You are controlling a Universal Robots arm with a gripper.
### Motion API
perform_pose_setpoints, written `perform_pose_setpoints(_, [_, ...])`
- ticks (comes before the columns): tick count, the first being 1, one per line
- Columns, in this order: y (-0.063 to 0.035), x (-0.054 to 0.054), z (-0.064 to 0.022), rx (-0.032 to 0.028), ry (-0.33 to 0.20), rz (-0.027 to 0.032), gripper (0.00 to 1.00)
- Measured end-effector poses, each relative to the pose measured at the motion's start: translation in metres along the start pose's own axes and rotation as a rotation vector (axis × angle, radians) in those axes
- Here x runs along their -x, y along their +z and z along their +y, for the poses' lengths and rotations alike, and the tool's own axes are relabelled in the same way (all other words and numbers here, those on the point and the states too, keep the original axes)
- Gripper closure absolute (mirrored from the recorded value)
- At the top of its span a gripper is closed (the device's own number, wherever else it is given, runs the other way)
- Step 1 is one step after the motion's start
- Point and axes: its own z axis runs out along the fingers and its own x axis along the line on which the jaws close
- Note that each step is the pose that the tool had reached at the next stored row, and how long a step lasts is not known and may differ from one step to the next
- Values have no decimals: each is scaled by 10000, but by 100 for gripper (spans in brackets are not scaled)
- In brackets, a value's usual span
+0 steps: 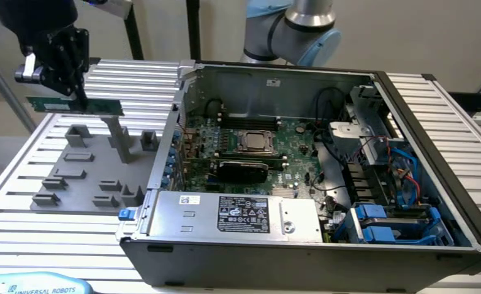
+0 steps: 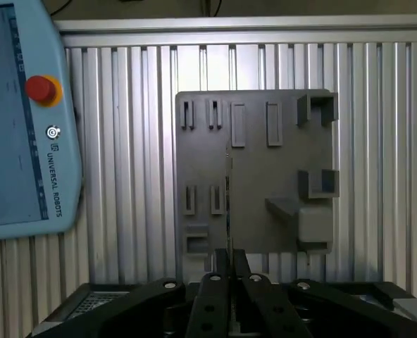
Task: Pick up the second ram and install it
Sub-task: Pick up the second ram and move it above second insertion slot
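The second ram (image 1: pixel 101 108) is held level above the grey fixture (image 1: pixel 85 177), well apart from the open computer case (image 1: pixel 265 76). It is pinched along its upper edge by the nearly closed gripper (image 1: pixel 83 98), presumably so its lower edge is left free for a slot.

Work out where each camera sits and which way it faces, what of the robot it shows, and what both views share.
Exterior view: off the arm, raised, looking obliquely down over the open computer case and grey fixture plate; shows an arm joint and the hand shut on the second ram.
Wrist view: on the wrist, looking straight down past the hand at the fixture plate; the second ram appears edge-on.
Shared: hand, second ram, fixture plate, ribbed table, teach pendant.
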Motion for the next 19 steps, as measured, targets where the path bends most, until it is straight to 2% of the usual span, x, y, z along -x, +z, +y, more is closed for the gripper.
perform_pose_setpoints(5, [-194, 10, -222, 1, -2, -55, 87])
perform_pose_setpoints(8, [-258, 15, -354, 1, -2, -62, 87])
perform_pose_setpoints(19, [-320, 33, -853, 2, -3, -76, 87])
